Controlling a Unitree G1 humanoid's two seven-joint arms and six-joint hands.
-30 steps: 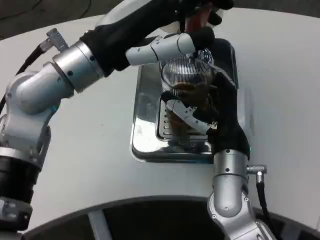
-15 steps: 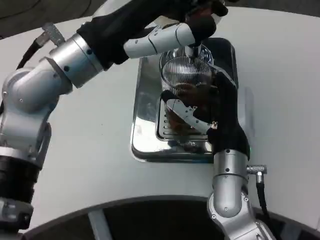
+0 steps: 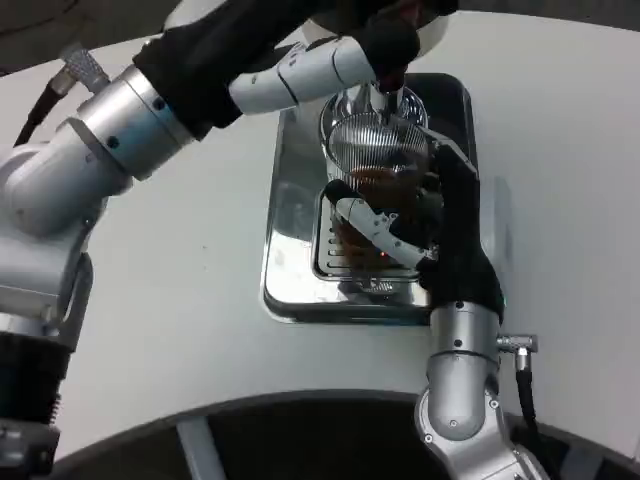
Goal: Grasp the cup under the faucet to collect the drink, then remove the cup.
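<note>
A clear ribbed cup (image 3: 375, 165) with brown drink in its lower part is held above the chrome drip tray (image 3: 290, 225), under the faucet spout (image 3: 382, 103). My right hand (image 3: 410, 225) wraps around the cup from the right, white fingers across its front. My left hand (image 3: 385, 40) reaches across from the left and rests at the dispenser's top near the picture's upper edge; what its fingers touch is partly cut off.
The tray's slotted grate (image 3: 335, 262) lies under the cup. White table (image 3: 180, 300) spreads to the left and right of the tray. The table's curved front edge (image 3: 250, 410) runs below. My left forearm (image 3: 130, 130) spans the upper left.
My left arm has lifted and swung up and left, its hand moving higher at the dispenser's top. The right hand stays wrapped round the cup, which has not moved.
</note>
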